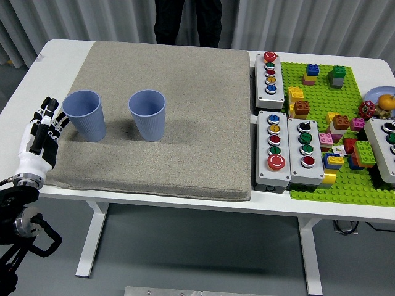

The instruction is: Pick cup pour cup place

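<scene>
Left hand (42, 134) at the mat's (185, 123) left edge, fingers straight and loosely spread, holding nothing, just left of the left cup (84, 115). Right cup (147, 115) stands upright beside it. Both on the mat.

Left arm enters from the lower left corner, below the table's (24, 86) near-left edge; black linkage, white wrist cuff. Left hand (40, 137) raised over the table's left margin, palm facing right toward the left cup, 5 fingers extended and slightly spread, tips (52, 111) pointing up and away from the near edge. Hand holds nothing, touches nothing visible. Person at the table's far side, dark clothing (185, 18), hands not visible.
</scene>
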`<control>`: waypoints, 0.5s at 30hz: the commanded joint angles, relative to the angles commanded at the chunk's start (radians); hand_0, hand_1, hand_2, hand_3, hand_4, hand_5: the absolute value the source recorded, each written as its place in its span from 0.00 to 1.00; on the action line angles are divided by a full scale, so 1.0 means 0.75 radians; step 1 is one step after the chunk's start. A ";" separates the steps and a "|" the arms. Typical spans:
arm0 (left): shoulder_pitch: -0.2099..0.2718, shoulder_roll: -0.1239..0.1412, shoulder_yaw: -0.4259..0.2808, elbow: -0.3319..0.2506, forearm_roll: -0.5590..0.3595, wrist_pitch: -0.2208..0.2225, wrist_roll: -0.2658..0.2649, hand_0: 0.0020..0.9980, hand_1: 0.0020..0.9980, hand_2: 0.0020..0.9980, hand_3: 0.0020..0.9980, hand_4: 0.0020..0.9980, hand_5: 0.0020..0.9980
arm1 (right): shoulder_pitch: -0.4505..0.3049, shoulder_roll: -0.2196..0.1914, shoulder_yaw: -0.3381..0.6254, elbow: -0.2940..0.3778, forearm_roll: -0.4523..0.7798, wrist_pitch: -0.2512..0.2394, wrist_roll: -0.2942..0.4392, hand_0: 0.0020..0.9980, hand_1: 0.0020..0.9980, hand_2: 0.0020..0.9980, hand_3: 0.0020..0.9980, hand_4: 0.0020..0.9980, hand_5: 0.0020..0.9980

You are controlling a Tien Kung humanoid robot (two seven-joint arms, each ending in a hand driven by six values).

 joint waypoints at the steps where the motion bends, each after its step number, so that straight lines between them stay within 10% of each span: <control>1: 0.006 -0.001 -0.011 -0.002 0.006 -0.004 -0.004 0.92 0.92 1.00 1.00 0.97 0.48 | 0.000 0.000 0.001 0.000 -0.002 0.000 -0.001 0.71 0.66 0.63 0.60 0.00 0.13; 2: 0.009 -0.001 -0.016 -0.002 0.008 -0.006 -0.006 0.92 0.92 1.00 1.00 0.97 0.48 | 0.001 0.000 0.001 0.000 -0.003 0.000 -0.001 0.71 0.66 0.63 0.60 0.00 0.13; 3: 0.013 -0.002 -0.022 -0.003 0.005 -0.011 -0.008 0.92 0.92 1.00 1.00 0.81 0.16 | 0.001 0.000 0.001 0.000 -0.003 0.001 -0.001 0.71 0.66 0.63 0.60 0.00 0.13; 15: 0.046 -0.002 -0.055 -0.017 0.007 -0.053 -0.011 0.93 0.93 1.00 1.00 0.74 0.12 | -0.002 0.001 0.006 0.000 -0.010 0.003 -0.004 0.71 0.66 0.63 0.60 0.00 0.13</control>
